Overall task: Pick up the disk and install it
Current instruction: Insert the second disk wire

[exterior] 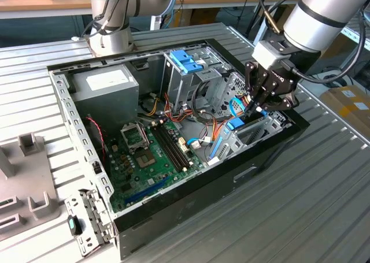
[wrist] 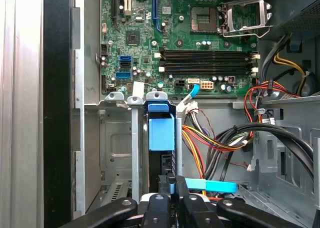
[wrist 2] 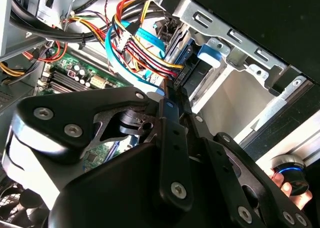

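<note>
Inside the drive bay, clenched fingers press against the end of the disk; I'd keep it square while seating.

Evenly and brightly lit from above in the exterior view, with soft glare on the ribbed table and deep shadow inside the computer case; washed-out white on the metal bay wall in the second wrist view, gripper close-up dark and slightly soft.
</note>
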Controlling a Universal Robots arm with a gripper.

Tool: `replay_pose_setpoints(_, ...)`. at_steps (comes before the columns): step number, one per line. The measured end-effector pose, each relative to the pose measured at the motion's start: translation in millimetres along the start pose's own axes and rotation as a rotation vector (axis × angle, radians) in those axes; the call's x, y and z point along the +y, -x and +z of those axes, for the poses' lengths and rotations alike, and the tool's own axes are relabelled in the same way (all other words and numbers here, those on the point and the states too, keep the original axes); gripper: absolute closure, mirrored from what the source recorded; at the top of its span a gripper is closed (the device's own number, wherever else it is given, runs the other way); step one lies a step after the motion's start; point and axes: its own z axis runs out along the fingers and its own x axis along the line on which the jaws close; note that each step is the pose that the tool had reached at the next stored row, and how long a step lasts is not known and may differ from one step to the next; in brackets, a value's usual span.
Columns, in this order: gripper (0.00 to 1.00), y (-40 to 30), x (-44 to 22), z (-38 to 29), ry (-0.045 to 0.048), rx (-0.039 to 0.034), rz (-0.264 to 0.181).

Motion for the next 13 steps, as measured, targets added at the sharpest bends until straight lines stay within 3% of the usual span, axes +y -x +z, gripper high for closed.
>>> replay_pose_setpoints(13, 0.84, 0.0, -0.2, 4.5, 0.0001, 0.0017, 0.0)
